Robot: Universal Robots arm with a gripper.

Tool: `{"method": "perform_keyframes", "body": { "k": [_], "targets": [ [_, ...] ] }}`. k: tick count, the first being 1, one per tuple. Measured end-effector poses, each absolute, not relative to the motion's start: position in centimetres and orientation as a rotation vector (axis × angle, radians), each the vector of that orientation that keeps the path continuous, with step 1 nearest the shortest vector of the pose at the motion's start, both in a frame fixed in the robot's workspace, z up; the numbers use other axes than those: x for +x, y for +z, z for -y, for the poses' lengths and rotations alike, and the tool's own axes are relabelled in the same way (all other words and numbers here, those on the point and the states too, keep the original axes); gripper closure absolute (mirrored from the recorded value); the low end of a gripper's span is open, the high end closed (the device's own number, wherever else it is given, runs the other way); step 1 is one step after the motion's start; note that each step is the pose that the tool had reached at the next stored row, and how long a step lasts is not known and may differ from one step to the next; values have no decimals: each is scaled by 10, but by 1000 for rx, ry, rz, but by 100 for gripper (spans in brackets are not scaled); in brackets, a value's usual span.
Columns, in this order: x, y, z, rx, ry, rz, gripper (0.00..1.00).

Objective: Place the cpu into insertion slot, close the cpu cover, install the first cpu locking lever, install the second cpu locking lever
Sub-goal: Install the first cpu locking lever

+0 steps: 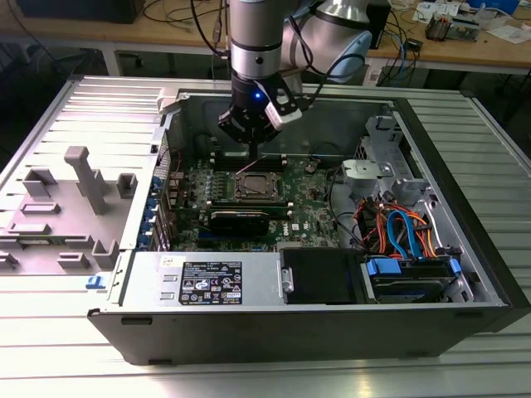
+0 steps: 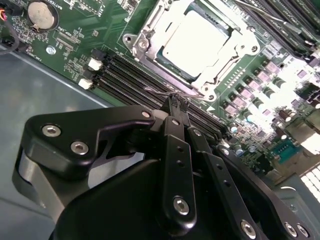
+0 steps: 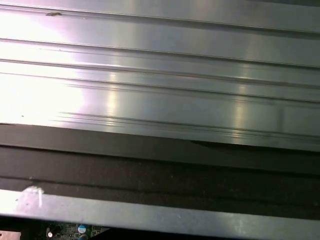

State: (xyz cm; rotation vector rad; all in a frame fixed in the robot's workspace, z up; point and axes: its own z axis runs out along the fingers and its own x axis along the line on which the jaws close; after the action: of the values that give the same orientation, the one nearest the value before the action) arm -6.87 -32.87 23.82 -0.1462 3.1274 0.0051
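In the second wrist view the cpu (image 2: 197,40) lies flat in the insertion slot (image 2: 150,22), its silvery top showing through the window of the cpu cover (image 2: 220,75), which is down over it. A thin wire locking lever (image 2: 161,92) runs along the socket's near side. My gripper (image 2: 175,101) has its black fingers (image 2: 172,130) pressed together, tips right at that wire; whether they pinch it is unclear. In the exterior view the gripper (image 1: 253,152) hangs just behind the socket (image 1: 253,187), with a thin lever (image 1: 251,168) slanting up under it.
The green board (image 1: 307,203) lies inside an open computer case (image 1: 274,332) with black memory slots (image 2: 125,75) beside the socket, a drive cage and coloured cables (image 1: 398,232) at the exterior view's right. A grey fixture (image 1: 79,207) stands on the ribbed table (image 3: 160,75).
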Motion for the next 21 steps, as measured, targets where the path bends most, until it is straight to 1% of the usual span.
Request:
{"method": "perform_keyframes", "body": {
  "k": [21],
  "targets": [
    [-65,235,328,-146,2,-3120,89]
  ]
}}
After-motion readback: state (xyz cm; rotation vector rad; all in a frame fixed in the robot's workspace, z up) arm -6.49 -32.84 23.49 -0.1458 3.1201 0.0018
